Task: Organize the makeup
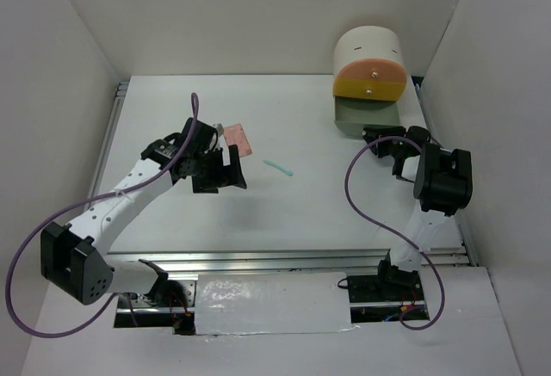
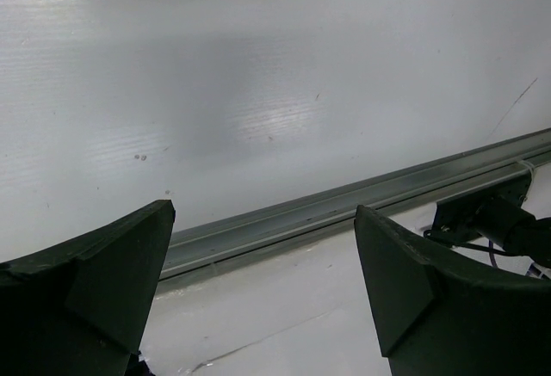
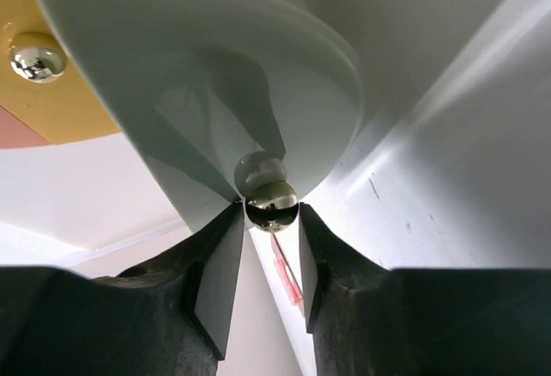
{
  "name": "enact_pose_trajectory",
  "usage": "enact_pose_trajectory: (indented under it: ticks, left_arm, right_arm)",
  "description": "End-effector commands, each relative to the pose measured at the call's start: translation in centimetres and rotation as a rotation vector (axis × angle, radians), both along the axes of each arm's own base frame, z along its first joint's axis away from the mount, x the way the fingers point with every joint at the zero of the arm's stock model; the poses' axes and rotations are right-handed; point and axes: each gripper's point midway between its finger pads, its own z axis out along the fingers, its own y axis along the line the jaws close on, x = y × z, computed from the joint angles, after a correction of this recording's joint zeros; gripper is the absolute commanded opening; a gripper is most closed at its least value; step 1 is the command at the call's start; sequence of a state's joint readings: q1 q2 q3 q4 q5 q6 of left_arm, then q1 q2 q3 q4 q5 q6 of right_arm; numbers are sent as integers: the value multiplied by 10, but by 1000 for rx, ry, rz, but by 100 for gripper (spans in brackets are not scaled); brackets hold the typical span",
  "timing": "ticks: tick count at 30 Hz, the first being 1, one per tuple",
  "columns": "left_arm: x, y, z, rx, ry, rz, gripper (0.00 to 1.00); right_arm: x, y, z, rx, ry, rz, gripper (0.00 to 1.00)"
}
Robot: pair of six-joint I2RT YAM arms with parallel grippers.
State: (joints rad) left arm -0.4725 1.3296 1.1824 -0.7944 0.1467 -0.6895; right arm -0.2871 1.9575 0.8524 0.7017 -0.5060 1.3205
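Pinching the silver knob (image 3: 271, 204) of the drawer (image 3: 215, 66), the right tool (image 3: 269, 221) is nearly closed. The left tool (image 2: 263, 247) gapes wide — empty.

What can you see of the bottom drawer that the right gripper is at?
The bottom drawer is pale grey-green and glossy like plastic, with a curved front. It stands pulled out from under the yellow front of the round unit, at the far right. A small shiny metal ball knob sits mid-front, mirrored in the gloss. The right gripper pinches that knob between its fingertips. The drawer's contents cannot be made out.
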Motion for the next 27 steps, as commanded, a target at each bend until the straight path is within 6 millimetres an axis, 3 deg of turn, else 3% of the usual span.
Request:
enact_pose_trajectory:
  ticks: [1,4,9,13,14,16,17,19,20,21,22,23,24,25,26,27]
  left_arm:
    - [-4,-2,10,-46,-21,11,100]
    - [-7,-1,13,-55,-28,18,99]
    - [-7,5,14,-38,-34,54,100]
    - [-6,13,5,5,-11,107,99]
    - [-7,15,0,22,11,128,99]
    - [-1,20,-6,53,30,175,100]
    - [-1,21,-8,68,43,190,99]
    - [5,23,-12,89,64,238,99]
    - [6,27,-14,113,73,259,99]
    - [10,27,-9,114,68,276,99]
    - [13,29,-13,133,90,302,99]
    - [16,35,-12,166,83,325,99]
    - [16,41,-7,190,89,348,99]
    - [17,46,-9,217,105,374,99]
    - [18,54,-8,249,100,395,99]
    - [18,60,-7,261,110,409,99]
  right_arm:
    - [-1,-4,29,-25,-67,1,40]
    - [-10,-5,33,-28,-62,-8,51]
    - [-25,-1,37,-44,-61,12,59]
    - [-36,10,64,-89,-110,59,76]
    - [-40,22,65,-115,-100,102,81]
    - [-43,38,91,-188,-139,140,82]
    - [-45,67,97,-264,-162,216,83]
    - [-53,99,96,-353,-108,288,83]
    - [-60,141,100,-445,-99,427,83]
    - [-57,153,85,-519,-41,458,82]
    - [-46,172,105,-584,-68,509,82]
    - [-45,186,97,-680,-62,601,82]
    - [-67,210,45,-706,113,755,82]
    - [-51,221,61,-777,98,771,82]
    - [-66,221,40,-855,190,862,82]
    - [-71,235,19,-907,232,929,82]
